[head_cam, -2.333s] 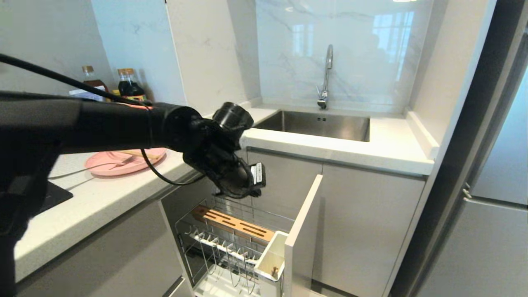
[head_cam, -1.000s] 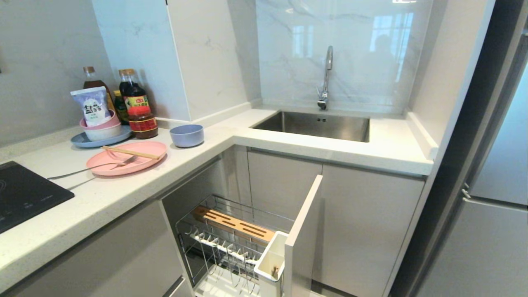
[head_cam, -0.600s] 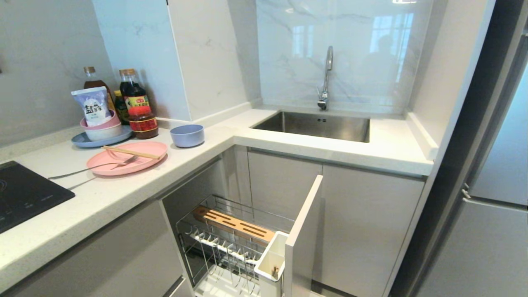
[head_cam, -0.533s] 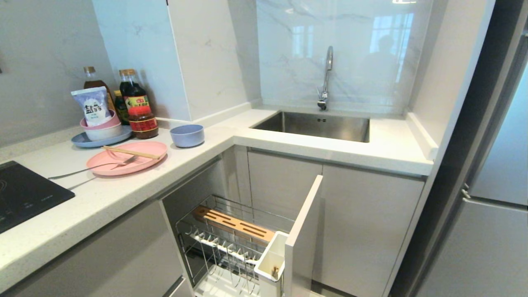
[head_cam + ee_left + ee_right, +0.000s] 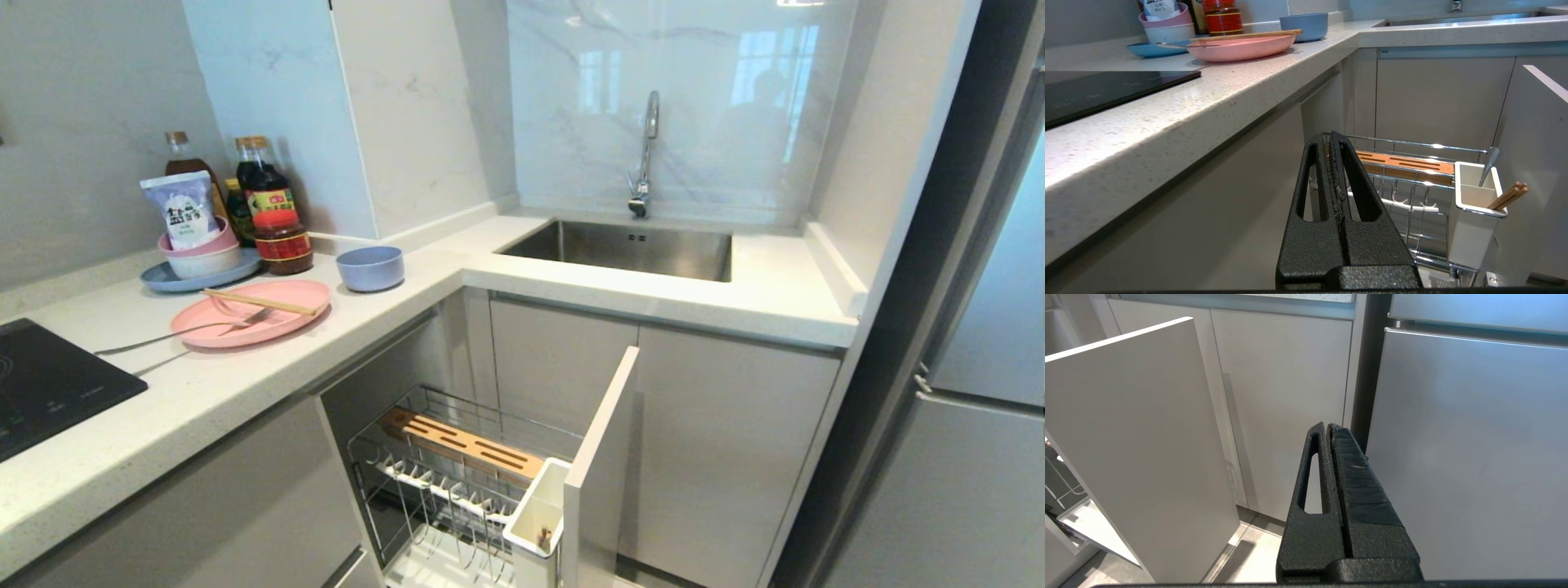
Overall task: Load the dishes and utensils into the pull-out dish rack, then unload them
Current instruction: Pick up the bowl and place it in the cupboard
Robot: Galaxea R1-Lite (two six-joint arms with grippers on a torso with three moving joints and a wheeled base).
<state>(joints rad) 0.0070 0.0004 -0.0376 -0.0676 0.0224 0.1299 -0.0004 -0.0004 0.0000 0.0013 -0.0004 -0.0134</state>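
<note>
A: So, where are the dishes being kept right now?

B: Pink plate [image 5: 249, 314] is being carried by the bench [image 5: 204, 384], near the corner. Wooden chopsticks [image 5: 260, 301] are being rested across it, and a silver fork [image 5: 184, 331] is being propped with its head on the plate and its handle trailing onto the bench toward the black hob [image 5: 49, 384]. Pale-blue bowl [image 5: 371, 268] is being seated just beside the plate, on the sink [image 5: 629, 245] side.

A: Rack?

B: Pull-out dish rack [image 5: 457, 482] is being held open under the bench, door front [image 5: 600, 457] standing out. Plate prongs are being left bare. In the left wrist view, a second chopstick pair [image 5: 1508, 197] and a metal handle [image 5: 1489, 163] are being leaned in the white cutlery cup [image 5: 1474, 220].

A: Hands?

B: Left hand [image 5: 1333, 143] is being kept low, in front of the rack, level with the cabinet fronts; fingers pressed together, nothing between them. Right hand [image 5: 1327, 430] is being kept pressed together too, nothing clamped, pointed at the lower cabinet beside the fridge [image 5: 1474, 449]. Neither is being seen in the head view.

A: Background?

B: Blue-grey plate [image 5: 200, 278] with stacked bowls, a salt pouch and sauce bottles [image 5: 265, 204] are being parked by the wall.
</note>
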